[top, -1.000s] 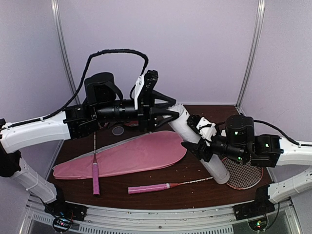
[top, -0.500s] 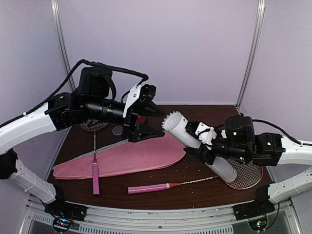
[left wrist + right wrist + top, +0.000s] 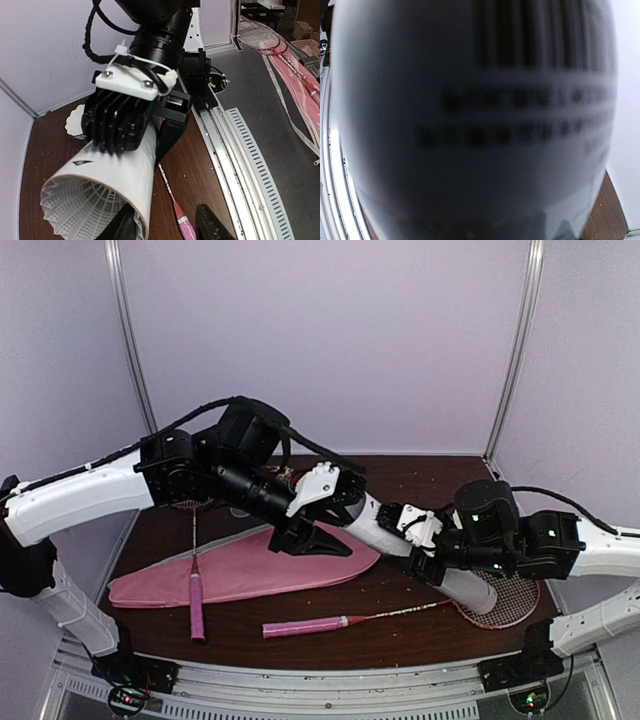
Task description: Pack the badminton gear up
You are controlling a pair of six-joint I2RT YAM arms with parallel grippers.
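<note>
The right gripper's fingers are clamped round the middle of the white tube, holding it tilted with its open mouth raised and aimed left, probably so the other arm can load it. 1 shuttlecock sits in that mouth, skirt showing. The left gripper's fingers stand apart, one in the mouth and the other outside below it, gripping nothing. Beneath lies the pink racket bag; 2 rackets rest on the table, the left racket partly on top of the bag, the near racket in front
</note>
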